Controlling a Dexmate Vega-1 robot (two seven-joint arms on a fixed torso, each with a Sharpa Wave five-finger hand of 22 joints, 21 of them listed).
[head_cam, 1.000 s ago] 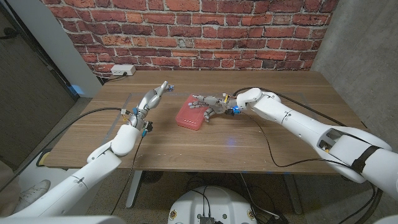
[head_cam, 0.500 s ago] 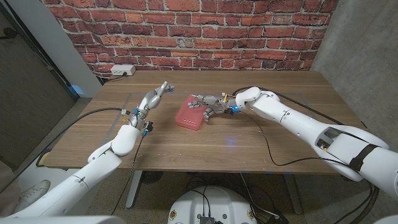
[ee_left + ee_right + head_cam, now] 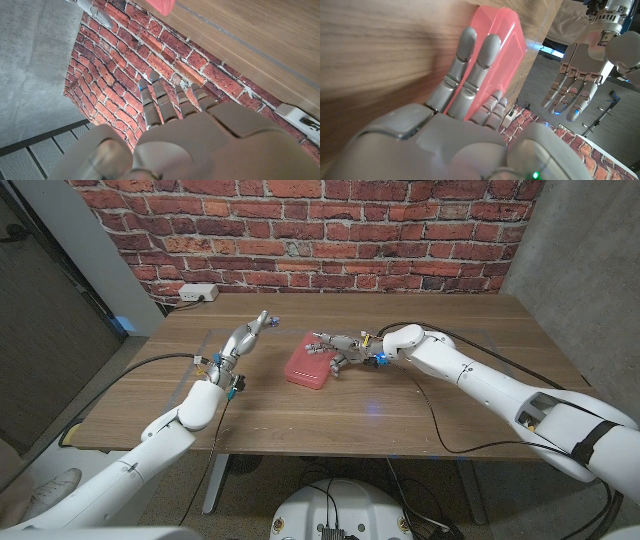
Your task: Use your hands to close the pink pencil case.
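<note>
Pressing on the pink case (image 3: 309, 364) mid-table (image 3: 400, 415), your right hand (image 3: 338, 348) is lying over its top with fingers (image 3: 470, 75) extended; your left hand (image 3: 243, 338) is hovering beside it, fingers straight, holding nothing.

A rectangular wooden bench (image 3: 300, 405) with a brown grained top is seen set against a red brick wall. A pink rectangular plastic pencil case (image 3: 308, 364) lies directly on the top, near its middle. A white power strip (image 3: 197, 293) is placed at the far left corner. Black cables (image 3: 455, 430) are laid across the right part of the surface. Faint pale lines are marked on the left part of the top.
</note>
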